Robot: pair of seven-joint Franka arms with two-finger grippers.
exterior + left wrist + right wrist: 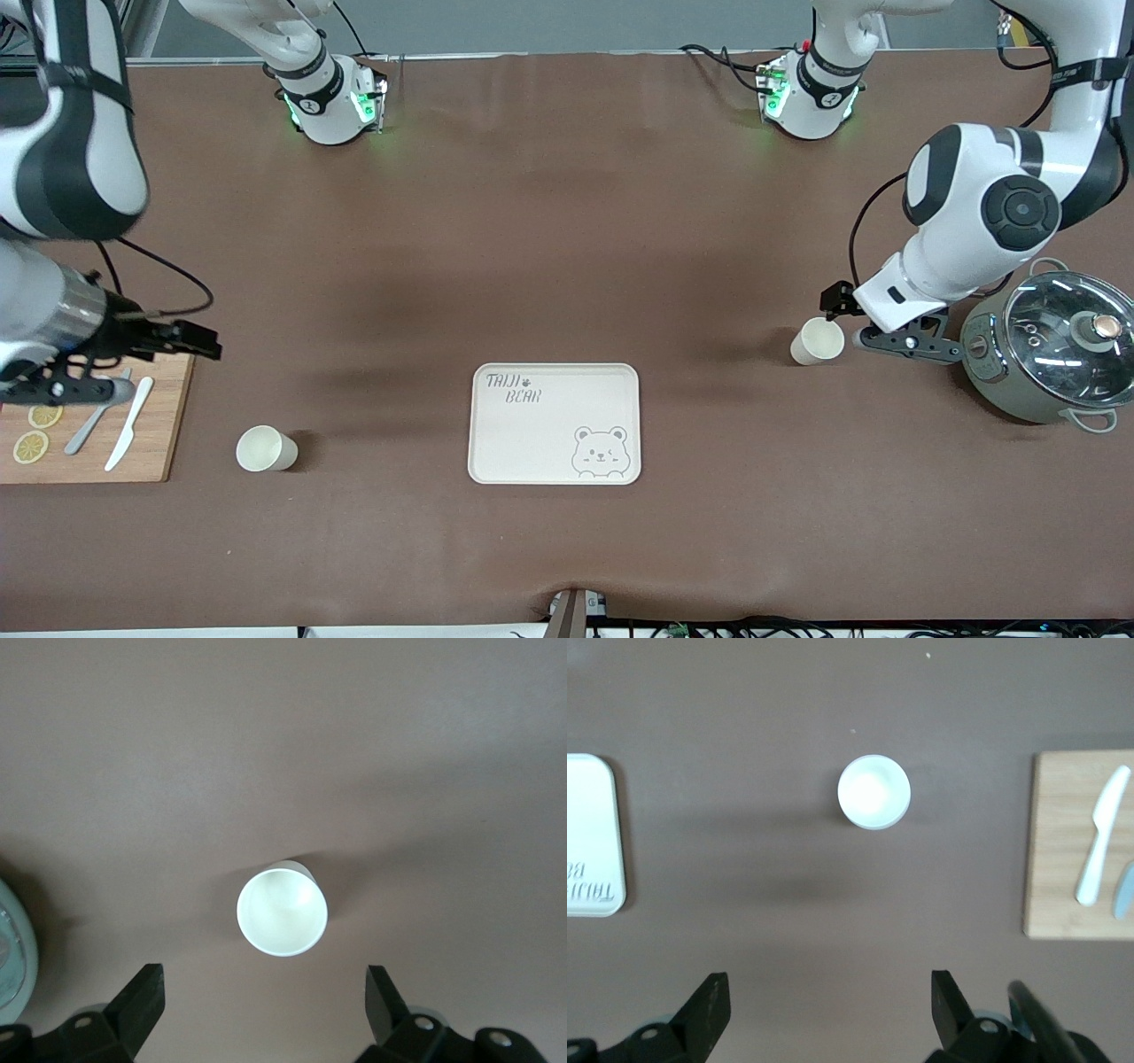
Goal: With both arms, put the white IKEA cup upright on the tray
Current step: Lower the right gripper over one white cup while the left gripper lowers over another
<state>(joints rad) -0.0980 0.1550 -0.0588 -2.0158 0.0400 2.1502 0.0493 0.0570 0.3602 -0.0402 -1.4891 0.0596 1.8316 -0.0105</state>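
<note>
Tray (554,424): flat and cream, lying in the middle of the brown desk (567,221), with nothing on it. It has grey letters and a little bear face.

Cup near the left arm (817,341): white, standing upright on the desk, toward the left arm's end and a bit farther from the front camera than the tray. It is well apart from the tray.

Cup near the right arm (265,448): white, standing upright on the desk, between the tray and the wooden board (97,434).

Left gripper (266,1014): up above the first cup. Its fingers (142,997) are spread wide and hold nothing.

Right gripper (830,1014): up over the edge of the wooden board. Its fingers (709,1001) are spread wide too, with nothing in them.

Pot (1045,354): grey-green with a glass lid, at the left arm's end, close to the left gripper.

Wooden board: holds a white knife (129,434), a grey tool, maybe a second knife (96,421), and two lemon slices (31,445).
</note>
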